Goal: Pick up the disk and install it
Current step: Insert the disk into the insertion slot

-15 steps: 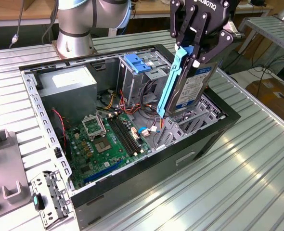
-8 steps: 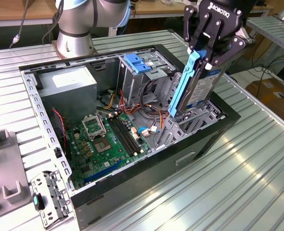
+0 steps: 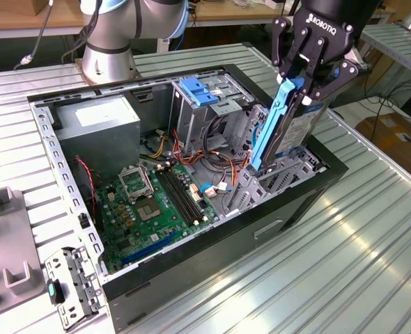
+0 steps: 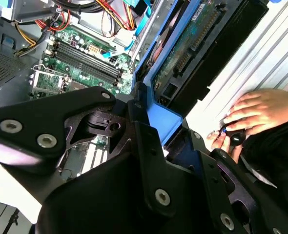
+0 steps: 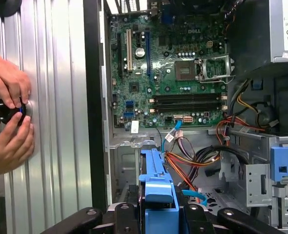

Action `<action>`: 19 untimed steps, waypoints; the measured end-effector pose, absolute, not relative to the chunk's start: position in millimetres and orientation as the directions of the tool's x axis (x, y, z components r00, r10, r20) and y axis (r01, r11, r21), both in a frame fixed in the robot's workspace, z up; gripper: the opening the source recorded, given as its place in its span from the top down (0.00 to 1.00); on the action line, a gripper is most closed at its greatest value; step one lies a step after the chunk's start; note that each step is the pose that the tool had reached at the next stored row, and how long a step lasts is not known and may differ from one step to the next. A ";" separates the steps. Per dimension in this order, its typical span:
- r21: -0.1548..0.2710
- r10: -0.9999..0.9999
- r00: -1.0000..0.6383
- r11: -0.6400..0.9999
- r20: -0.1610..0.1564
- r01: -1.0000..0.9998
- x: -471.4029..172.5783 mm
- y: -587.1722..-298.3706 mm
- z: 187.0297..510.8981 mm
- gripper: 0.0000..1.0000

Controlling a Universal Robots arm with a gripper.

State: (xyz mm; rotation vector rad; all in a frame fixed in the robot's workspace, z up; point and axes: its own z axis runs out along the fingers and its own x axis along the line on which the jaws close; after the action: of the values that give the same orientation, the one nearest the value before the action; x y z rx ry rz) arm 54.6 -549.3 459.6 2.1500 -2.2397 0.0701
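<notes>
Nearly upright, the disk [image 3: 283,132] dips into the open computer case [image 3: 191,270], clamped by the end effector [image 3: 304,85].

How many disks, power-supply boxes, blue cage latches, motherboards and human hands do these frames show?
disk: 1
power-supply box: 1
blue cage latch: 1
motherboard: 1
hands: 2 (one hand, other hand)
Total: 6

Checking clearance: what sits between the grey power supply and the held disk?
In the exterior view, the metal drive cage with its blue latch stands between them.
</notes>
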 end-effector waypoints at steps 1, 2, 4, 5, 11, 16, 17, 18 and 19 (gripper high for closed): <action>-0.008 -0.998 -0.037 0.036 0.057 -0.999 54.6 -549.2 458.7 0.63; -0.008 -0.998 -0.033 0.032 0.057 -0.999 54.6 -549.2 457.9 0.63; -0.007 -0.998 -0.018 0.018 0.057 -1.000 54.6 -549.1 456.2 0.63; -0.007 -0.998 -0.016 0.016 0.057 -1.000 54.6 -549.1 455.4 0.63; -0.007 -0.998 -0.016 0.015 0.057 -1.000 54.6 -549.1 449.1 0.63; -0.007 -0.998 -0.016 0.015 0.057 -1.000 54.6 -549.1 446.3 0.63; -0.007 -0.998 -0.016 0.015 0.057 -1.000 54.6 -549.1 446.1 0.63; -0.007 -0.998 -0.016 0.015 0.057 -1.000 54.5 -549.1 446.1 0.63; -0.007 -0.998 -0.016 0.015 0.058 -1.000 54.6 -549.1 446.1 0.63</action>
State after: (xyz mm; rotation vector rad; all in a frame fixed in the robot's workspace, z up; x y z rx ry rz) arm 54.6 -549.1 446.1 2.1782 -2.2124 0.0704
